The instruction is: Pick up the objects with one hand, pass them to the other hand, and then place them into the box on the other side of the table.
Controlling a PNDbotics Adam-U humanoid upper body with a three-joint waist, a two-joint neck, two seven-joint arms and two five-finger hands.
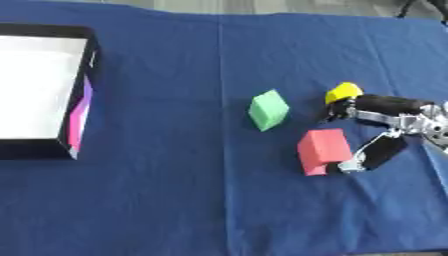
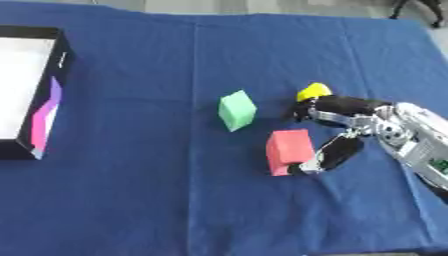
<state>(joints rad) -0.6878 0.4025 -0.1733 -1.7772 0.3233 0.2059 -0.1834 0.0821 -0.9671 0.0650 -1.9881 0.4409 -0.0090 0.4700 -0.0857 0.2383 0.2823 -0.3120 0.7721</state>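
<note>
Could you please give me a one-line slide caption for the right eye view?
Right hand reaches the red block, beside green block and yellow piece.

Bright even light, soft blur throughout, faint shadows

A dark blue cloth-covered table (image 1: pixel 175 200) fills nearly the whole view. Grey floor (image 2: pixel 262 6) shows in a strip at twelve o'clock. Light falls evenly.

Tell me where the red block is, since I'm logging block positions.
The red block lies right of centre on the blue cloth, below the green block, at the fingers of the right hand.
</note>
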